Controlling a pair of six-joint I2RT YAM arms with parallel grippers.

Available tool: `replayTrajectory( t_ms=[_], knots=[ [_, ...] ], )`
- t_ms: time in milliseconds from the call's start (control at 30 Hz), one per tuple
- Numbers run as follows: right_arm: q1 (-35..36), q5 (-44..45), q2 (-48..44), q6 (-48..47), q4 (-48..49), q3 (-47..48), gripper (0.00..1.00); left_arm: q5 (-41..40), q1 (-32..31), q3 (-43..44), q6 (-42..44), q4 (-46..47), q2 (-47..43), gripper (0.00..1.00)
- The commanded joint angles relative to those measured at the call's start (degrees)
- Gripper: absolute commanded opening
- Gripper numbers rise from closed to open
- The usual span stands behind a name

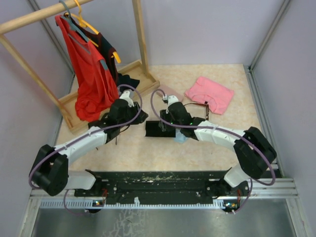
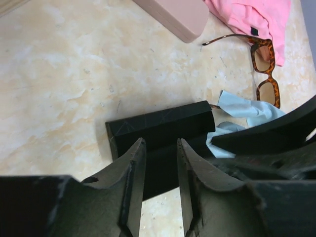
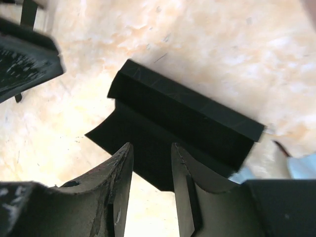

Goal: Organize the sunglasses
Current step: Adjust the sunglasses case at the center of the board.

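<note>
The left claw [image 2: 160,143] and right claw [image 3: 151,146] are seen apart over the black case [image 2: 158,123]. Beside it, the sunglasses [image 2: 266,74] are laid crosswise — one temple mostly hidden by blue cloth [image 2: 247,111].

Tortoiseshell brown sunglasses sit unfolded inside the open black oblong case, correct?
Not quite. The tortoiseshell brown sunglasses are unfolded, but they lie on the table outside the open black oblong case, beside the pink cloth. The left wrist view shows this.
</note>
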Motion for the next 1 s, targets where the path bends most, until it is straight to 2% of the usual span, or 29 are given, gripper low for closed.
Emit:
replayTrajectory(
  t_ms=[0, 133, 367, 967],
  knots=[
    [-3.10, 6.08, -7.02, -1.37, -3.00, -0.84, 0.39, -4.32, 0.30, -4.01, 2.68, -4.28, -4.89, 0.40],
    [-5.26, 10.08, -7.82, -2.31, -7.75, -2.49, 0.42, -2.11, 0.30, -7.78, 2.74, -2.73, -5.58, 0.43],
    [-5.84, 7.14, -2.89, -3.17, -9.82, -1.89, 0.41, 4.87, 0.21, -7.37, 3.43, 0.31, 1.08, 0.44],
    [-5.92, 10.34, 7.75, -3.30, -6.06, 3.87, 0.27, 2.72, 0.30, -5.73, 4.50, 3.14, 9.54, 0.42]
  ],
)
